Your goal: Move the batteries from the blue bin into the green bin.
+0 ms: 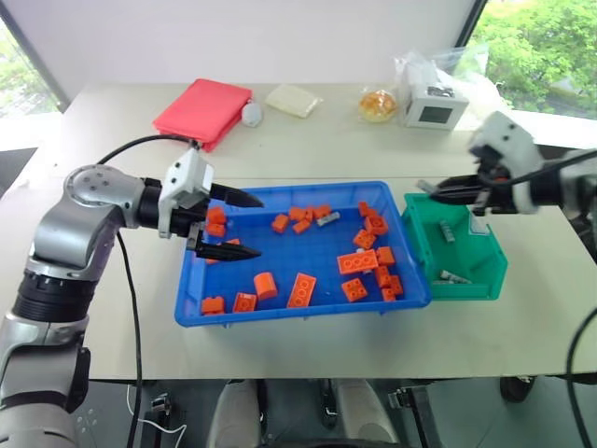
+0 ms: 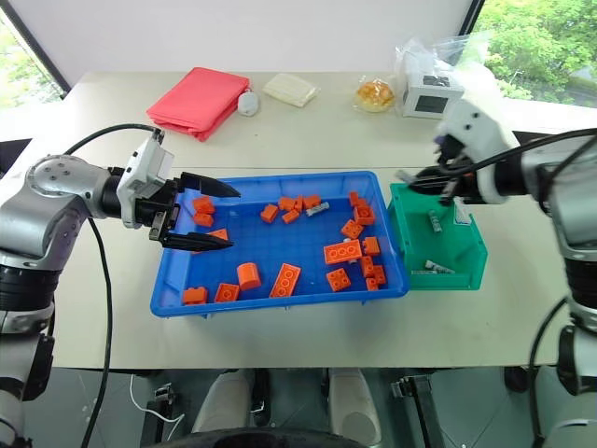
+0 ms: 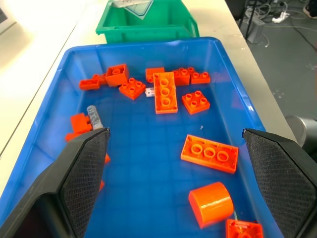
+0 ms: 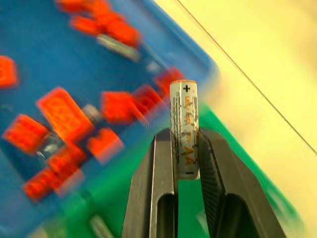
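Observation:
The blue bin (image 1: pixel 298 315) holds many orange bricks and a battery (image 1: pixel 327 218) near its far side; the left wrist view shows a battery (image 3: pixel 93 116) beside a brick. The green bin (image 1: pixel 471 285) stands against the blue bin's right end, with two batteries (image 1: pixel 448 231) (image 1: pixel 454 276) inside. My right gripper (image 1: pixel 431 189) hovers above the green bin's far left corner, shut on an AA battery (image 4: pixel 184 130) that sticks out past its fingertips. My left gripper (image 1: pixel 260 226) is open over the blue bin's left part, nothing between its fingers (image 3: pixel 84 168).
At the back of the table lie a red cloth (image 1: pixel 203 110), a small white object (image 1: pixel 252 114), a white packet (image 1: pixel 293 100), a bag of orange food (image 1: pixel 377 105) and a white box (image 1: pixel 434 107). Bare tabletop lies in front of both bins.

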